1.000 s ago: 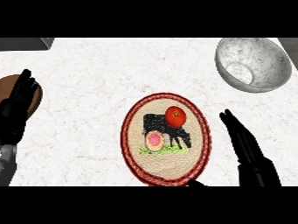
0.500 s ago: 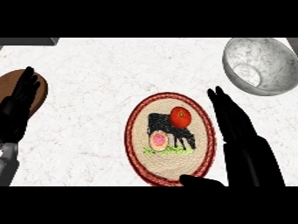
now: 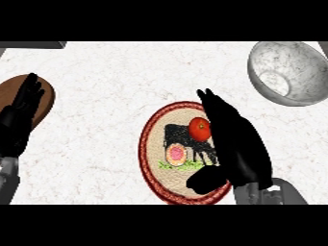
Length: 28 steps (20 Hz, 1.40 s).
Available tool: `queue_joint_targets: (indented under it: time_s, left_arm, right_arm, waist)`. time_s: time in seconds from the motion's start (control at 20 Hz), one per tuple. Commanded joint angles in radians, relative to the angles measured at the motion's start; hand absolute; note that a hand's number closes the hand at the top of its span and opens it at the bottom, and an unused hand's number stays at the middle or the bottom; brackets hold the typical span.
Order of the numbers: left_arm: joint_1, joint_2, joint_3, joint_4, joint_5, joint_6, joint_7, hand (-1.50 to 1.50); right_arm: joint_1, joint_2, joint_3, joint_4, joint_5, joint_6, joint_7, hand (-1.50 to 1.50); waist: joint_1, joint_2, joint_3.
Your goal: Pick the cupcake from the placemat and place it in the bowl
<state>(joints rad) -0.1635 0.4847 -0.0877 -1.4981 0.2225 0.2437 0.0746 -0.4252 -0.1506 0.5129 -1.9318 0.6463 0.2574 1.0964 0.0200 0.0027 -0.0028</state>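
Note:
A round woven placemat with a red rim and a black cow picture lies at the counter's middle. On it stand a red cupcake and, lower left, a small pink-topped item. My right hand hangs open over the placemat's right part, fingers straight and pointing away, its side right beside the red cupcake and its thumb over the mat's lower rim. The grey marbled bowl stands at the far right. My left hand rests open at the left edge.
A brown wooden board lies under my left hand at the left. Grey objects show at the top-left and top-right corners. The white speckled counter stretches between placemat and bowl.
My right hand has moved forward and to the left, from beside the placemat to over its right part, next to the red cupcake. The left hand has stayed where it was.

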Motion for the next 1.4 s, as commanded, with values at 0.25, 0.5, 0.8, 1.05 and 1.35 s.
queue_joint_targets:
  time_s: [0.25,0.5,0.8,1.05,1.35]
  left_arm:
    - [0.022,-0.01,0.006,-0.039,-0.006,0.005,0.026,0.0]
    - [-0.01,-0.03,0.0,-0.031,-0.033,0.029,0.039,0.0]
    - [0.004,-0.025,0.016,0.0,-0.042,-0.007,0.023,0.0]
    - [0.036,-0.065,0.01,-0.028,-0.078,0.012,0.003,0.0]
    - [0.041,-0.055,0.044,-0.061,-0.052,-0.031,0.058,0.0]
  right_arm:
    - [-0.088,0.07,-0.035,0.221,-0.167,0.229,0.179,-1.5]
    - [-0.09,0.09,-0.027,0.34,-0.194,0.249,0.161,-1.5]
    - [-0.145,0.109,0.048,0.329,-0.06,0.215,0.162,-1.5]
    - [-0.098,0.095,0.042,0.363,0.03,0.183,0.076,-1.5]
    - [-0.078,0.149,0.102,0.487,-0.014,0.111,0.08,-1.5]
  waist:
    - [-0.002,-0.004,0.001]
    - [-0.011,-0.003,0.002]
    - [-0.018,-0.005,0.002]
    - [-0.018,-0.005,0.003]
    - [-0.01,-0.002,0.002]
